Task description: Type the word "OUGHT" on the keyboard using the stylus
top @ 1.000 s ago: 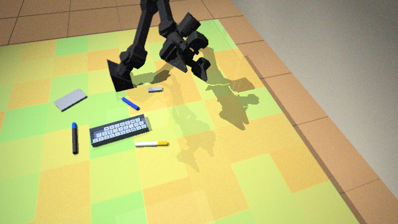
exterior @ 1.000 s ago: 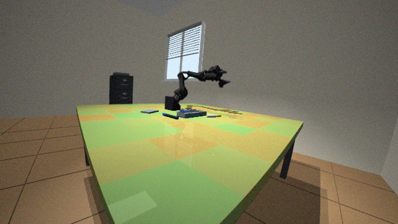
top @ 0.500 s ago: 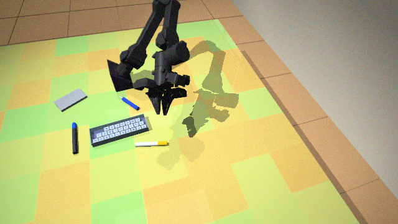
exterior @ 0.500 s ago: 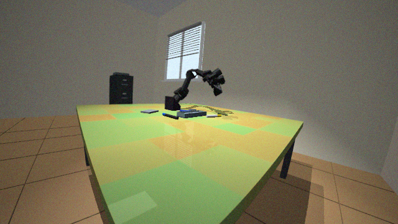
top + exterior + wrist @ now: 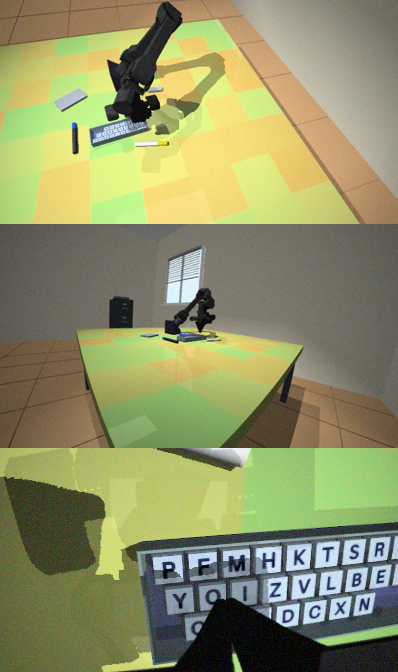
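The keyboard [image 5: 107,134] [image 5: 192,338] [image 5: 162,634] lies on the desk; the wrist view shows its lettered keys upside to the fingers, from P, F, M along the far row. My gripper [image 5: 140,120] [image 5: 200,331] [image 5: 225,607] is shut and empty. Its fingertips meet above the keyboard, in the wrist view just below the I key [image 5: 244,593], and hide some keys of the lower row. A blue stylus [image 5: 188,334] lies behind the keyboard in the exterior view; in the top view the arm hides it.
A white pen with a yellow end [image 5: 147,144] [image 5: 214,340] [image 5: 215,453] lies beside the keyboard. A black marker with a blue end [image 5: 74,140] [image 5: 170,340] lies at its other side. A grey slab [image 5: 71,99] [image 5: 149,335] and a small grey block [image 5: 155,89] lie nearer the arm's base.
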You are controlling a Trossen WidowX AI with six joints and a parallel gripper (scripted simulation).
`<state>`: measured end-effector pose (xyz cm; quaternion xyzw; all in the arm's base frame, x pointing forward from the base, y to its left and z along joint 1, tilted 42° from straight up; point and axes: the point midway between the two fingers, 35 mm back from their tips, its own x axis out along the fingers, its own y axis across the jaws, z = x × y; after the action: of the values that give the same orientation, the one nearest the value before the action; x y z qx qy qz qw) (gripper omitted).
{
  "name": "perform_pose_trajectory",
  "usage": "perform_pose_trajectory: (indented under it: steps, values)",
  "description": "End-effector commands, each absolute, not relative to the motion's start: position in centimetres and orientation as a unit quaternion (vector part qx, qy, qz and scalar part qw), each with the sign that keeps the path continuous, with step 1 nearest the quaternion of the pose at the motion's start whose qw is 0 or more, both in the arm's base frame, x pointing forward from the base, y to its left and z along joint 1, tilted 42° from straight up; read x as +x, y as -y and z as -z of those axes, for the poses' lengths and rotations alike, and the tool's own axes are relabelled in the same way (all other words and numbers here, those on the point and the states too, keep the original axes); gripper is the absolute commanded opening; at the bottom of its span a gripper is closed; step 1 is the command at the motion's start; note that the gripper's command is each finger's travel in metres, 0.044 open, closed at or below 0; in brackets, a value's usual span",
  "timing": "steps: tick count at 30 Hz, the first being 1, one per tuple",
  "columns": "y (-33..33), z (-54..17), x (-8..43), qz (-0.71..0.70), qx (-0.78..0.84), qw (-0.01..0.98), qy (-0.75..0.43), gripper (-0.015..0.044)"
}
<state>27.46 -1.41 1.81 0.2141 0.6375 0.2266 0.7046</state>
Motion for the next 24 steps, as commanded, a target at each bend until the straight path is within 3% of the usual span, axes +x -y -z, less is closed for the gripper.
perform_pose_trajectory:
  steps: [1, 11, 17, 24]
  values:
    - [1.2, -1.6, 26.8, -0.248, 0.256, 0.672, -0.649, 0.0]
    - [1.3, -1.4, 26.9, -0.248, 0.256, 0.672, -0.649, 0.0]
    - [6.2, 2.9, 26.9, -0.247, 0.255, 0.673, -0.649, 0.0]
    - [6.4, 3.1, 26.8, -0.247, 0.255, 0.673, -0.649, 0.0]
